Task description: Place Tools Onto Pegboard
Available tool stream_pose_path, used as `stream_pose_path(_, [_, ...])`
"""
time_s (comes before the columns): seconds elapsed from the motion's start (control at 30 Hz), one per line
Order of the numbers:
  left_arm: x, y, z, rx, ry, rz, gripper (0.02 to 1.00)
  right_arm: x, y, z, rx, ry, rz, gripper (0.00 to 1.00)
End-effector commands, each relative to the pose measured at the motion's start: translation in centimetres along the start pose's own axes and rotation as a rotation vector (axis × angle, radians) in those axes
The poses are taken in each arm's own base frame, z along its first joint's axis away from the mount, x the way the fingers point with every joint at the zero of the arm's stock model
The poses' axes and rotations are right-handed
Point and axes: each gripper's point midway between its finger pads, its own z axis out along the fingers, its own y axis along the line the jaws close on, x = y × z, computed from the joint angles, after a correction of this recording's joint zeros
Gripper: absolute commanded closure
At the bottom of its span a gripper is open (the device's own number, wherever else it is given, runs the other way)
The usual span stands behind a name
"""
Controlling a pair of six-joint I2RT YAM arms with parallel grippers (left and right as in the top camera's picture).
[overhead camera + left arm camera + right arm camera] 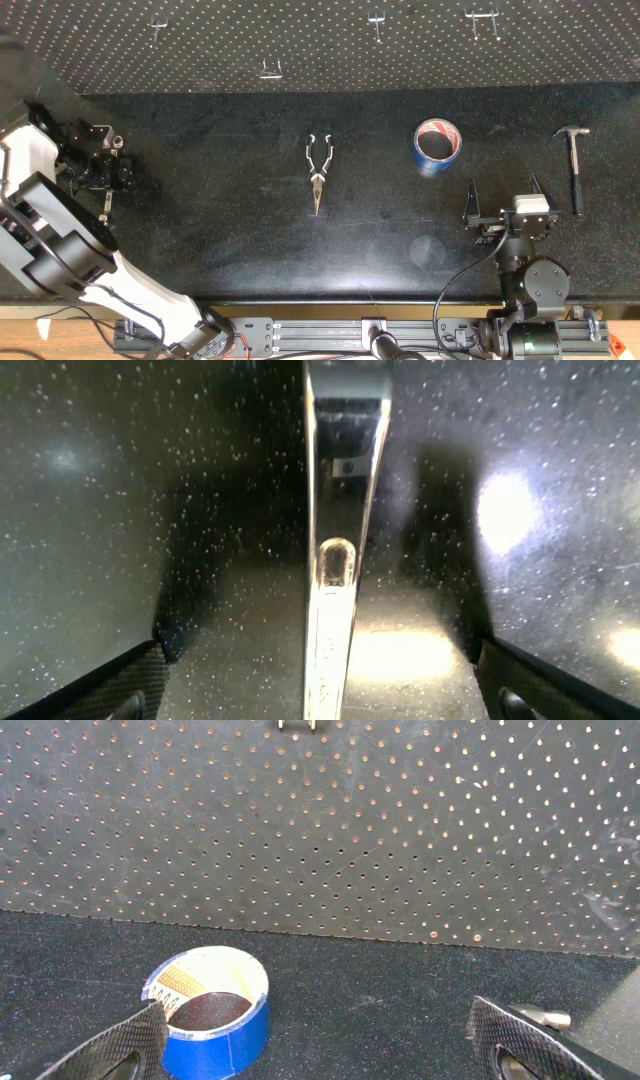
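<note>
Right now your left gripper (320, 655) sits low over a long chrome tool (335, 560), perhaps a wrench, that lies flat on the black table (230, 220) at its far left side. In the left wrist view the tool runs straight down the middle between the two fingers (120, 685). The jaws stand wide open with a clear gap on either side of the metal, so you have hold of nothing yet. From above, you can see that gripper (105, 175) at the left edge of the work surface, well apart from the other tools. Near the middle of the table lie the pliers (318, 172), their handles toward the pegboard (330, 45) and their nose toward the arm bases. To their right the blue tape roll (437, 143) rests with its opening upward. Farther right lies the hammer (574, 165), its head toward the pegboard. Your right gripper (503, 195) sits just on the arm-base side of the gap between tape and hammer, its jaws spread wide and holding nothing; in its wrist view the tape roll (208, 1010) lies just ahead of one finger (130, 1040), with the pegboard behind it. Metal hooks (270, 70) hang bare on the pegboard along the far edge of the table.
</note>
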Motion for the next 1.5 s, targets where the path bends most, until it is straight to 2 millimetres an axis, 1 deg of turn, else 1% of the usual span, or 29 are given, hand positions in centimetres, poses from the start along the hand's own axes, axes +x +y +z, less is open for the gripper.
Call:
stream_pose_path(0.03, [-1.1, -0.1, 0.2, 0.027, -0.041, -0.038, 0.023, 0.1, 0.3, 0.0, -0.016, -0.003, -0.013, 0.025])
stream_pose_path(0.2, [-1.1, -0.1, 0.2, 0.030, -0.043, -0.040, 0.023, 0.1, 0.3, 0.0, -0.016, -0.003, -0.013, 0.025])
stream_pose_path(0.23, [-1.1, -0.1, 0.2, 0.030, -0.043, -0.040, 0.062, 0.1, 0.3, 0.0, -0.016, -0.003, -0.013, 0.027])
stream_pose_path(0.27, [-1.1, -0.1, 0.2, 0.030, -0.043, -0.040, 0.169, 0.1, 0.3, 0.0, -0.016, -0.003, -0.013, 0.025])
stream_pose_path(0.33, [-1.1, -0.1, 0.2, 0.031, -0.044, -0.039, 0.617, 0.1, 0.3, 0.0, -0.016, -0.003, -0.013, 0.025])
stream_pose_path(0.37, [-1.1, -0.1, 0.2, 0.033, -0.046, -0.039, 0.741, 0.1, 0.3, 0.0, -0.016, -0.003, -0.013, 0.025])
stream_pose_path(0.4, [-1.2, -0.2, 0.2, 0.035, -0.048, -0.039, 0.844, 0.1, 0.3, 0.0, -0.016, -0.003, -0.013, 0.025])
stream_pose_path(0.43, [-1.2, -0.2, 0.2, 0.035, -0.048, -0.039, 0.879, 0.1, 0.3, 0.0, -0.016, -0.003, -0.013, 0.025])
stream_pose_path(0.47, [-1.2, -0.2, 0.2, 0.035, -0.048, -0.039, 0.961, 0.1, 0.3, 0.0, -0.016, -0.003, -0.013, 0.025])
stream_pose_path(0.5, [-1.2, -0.2, 0.2, 0.035, -0.048, -0.039, 0.991, 0.1, 0.3, 0.0, -0.016, -0.003, -0.013, 0.025])
stream_pose_path(0.83, [-1.3, -0.1, 0.2, 0.032, -0.052, -0.038, 0.989, 0.1, 0.3, 0.0, -0.016, -0.003, -0.013, 0.025])
stream_pose_path(0.93, [-1.9, 0.3, -0.7, 0.007, -0.086, -0.037, 0.991, 0.1, 0.3, 0.0, -0.016, -0.003, -0.013, 0.025])
stream_pose_path(1.0, [-2.9, 1.1, -2.7, -0.045, -0.153, -0.034, 0.989, 0.1, 0.3, 0.0, -0.016, -0.003, -0.013, 0.025])
stream_pose_path(1.03, [-3.6, 1.5, -4.6, -0.080, -0.211, -0.030, 0.989, 0.1, 0.3, 0.0, -0.016, -0.003, -0.013, 0.025])
stream_pose_path(1.07, [-4.0, 1.4, -5.9, -0.085, -0.253, -0.028, 0.989, 0.1, 0.3, 0.0, -0.016, -0.003, -0.013, 0.025])
stream_pose_path(1.17, [-5.1, -0.1, -10.7, -0.056, -0.400, -0.034, 0.989, 0.1, 0.3, 0.0, -0.016, -0.003, -0.013, 0.025])
stream_pose_path(1.2, [-5.2, -0.5, -12.8, -0.062, -0.451, -0.052, 0.989, 0.1, 0.3, 0.0, -0.016, -0.003, -0.013, 0.025])
stream_pose_path(1.23, [-4.9, -0.8, -14.6, -0.080, -0.487, -0.067, 0.989, 0.1, 0.3, 0.0, -0.016, -0.003, -0.013, 0.025])
stream_pose_path(1.27, [-4.7, -1.0, -15.7, -0.094, -0.509, -0.068, 0.989, 0.1, 0.3, 0.0, -0.016, -0.003, -0.013, 0.025])
stream_pose_path(1.3, [-4.1, -1.4, -17.3, -0.110, -0.537, -0.082, 0.989, 0.1, 0.3, 0.0, -0.016, -0.003, -0.013, 0.025])
stream_pose_path(1.37, [-2.6, -2.8, -19.7, -0.117, -0.558, -0.086, 0.989, 0.1, 0.3, 0.0, -0.016, -0.003, -0.013, 0.025])
stream_pose_path(1.47, [-1.3, -5.6, -20.9, -0.025, -0.571, -0.070, 0.989, 0.1, 0.3, 0.0, -0.016, -0.003, -0.013, 0.027])
stream_pose_path(1.5, [-1.3, -6.0, -20.9, -0.008, -0.575, -0.067, 0.989, 0.1, 0.3, 0.0, -0.016, -0.003, -0.013, 0.025])
